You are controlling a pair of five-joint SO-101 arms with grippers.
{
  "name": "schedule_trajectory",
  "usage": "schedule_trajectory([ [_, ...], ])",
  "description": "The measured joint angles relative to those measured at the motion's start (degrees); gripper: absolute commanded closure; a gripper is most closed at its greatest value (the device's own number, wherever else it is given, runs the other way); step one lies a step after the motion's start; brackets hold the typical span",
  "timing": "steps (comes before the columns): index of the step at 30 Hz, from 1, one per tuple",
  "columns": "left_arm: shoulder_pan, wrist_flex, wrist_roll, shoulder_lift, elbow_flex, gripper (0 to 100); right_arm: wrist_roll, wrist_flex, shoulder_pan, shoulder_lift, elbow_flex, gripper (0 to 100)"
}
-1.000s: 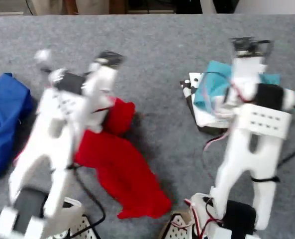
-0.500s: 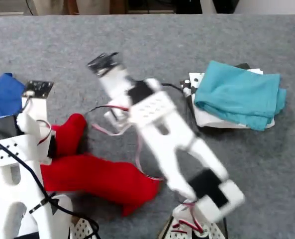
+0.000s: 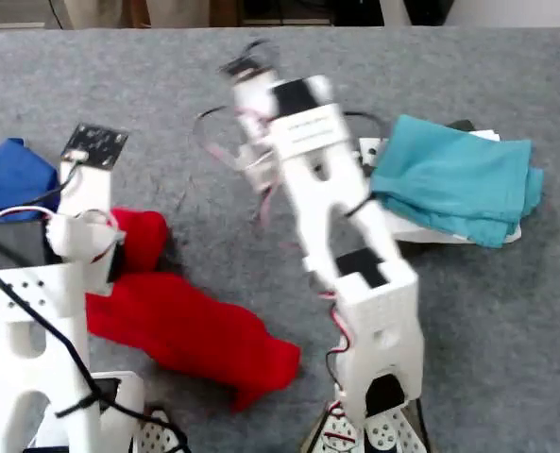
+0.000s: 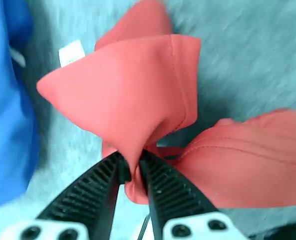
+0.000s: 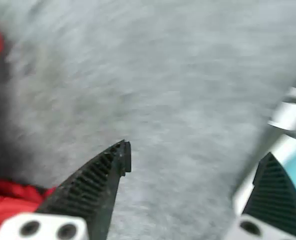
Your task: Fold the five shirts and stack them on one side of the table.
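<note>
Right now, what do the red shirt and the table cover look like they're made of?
Red shirt: soft matte knit, probably cotton jersey. It drapes in loose folds and shows a stitched hem.
Table cover: grey felt or short-pile carpet, judging by its fuzzy, flecked, non-shiny surface.

Robot test bench, not a home, grey felt-covered table [image 3: 506, 311], small white plastic left arm [image 3: 25, 321] and right arm [image 3: 379, 316], exposed wires [image 3: 339, 326], wooden furniture legs [image 3: 133, 11] behind.
</note>
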Motion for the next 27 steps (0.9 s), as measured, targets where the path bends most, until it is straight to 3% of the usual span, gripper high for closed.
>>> schedule_trajectory([
  [7,17.58,-11.16,12.66,0.0,-0.53,98,4.75,0.0,8.97,-10.2,8.35,62.0],
  [13,26.73,-18.02,17.41,1.58,-0.62,98,8.18,0.0,14.77,-23.03,18.37,62.0],
  [21,28.66,-16.18,23.38,14.33,-13.27,98,12.04,0.0,15.82,-28.22,27.87,62.0],
  [27,20.31,-17.41,20.57,28.13,-9.05,98,12.04,-2.02,15.91,-28.22,31.3,62.0],
])
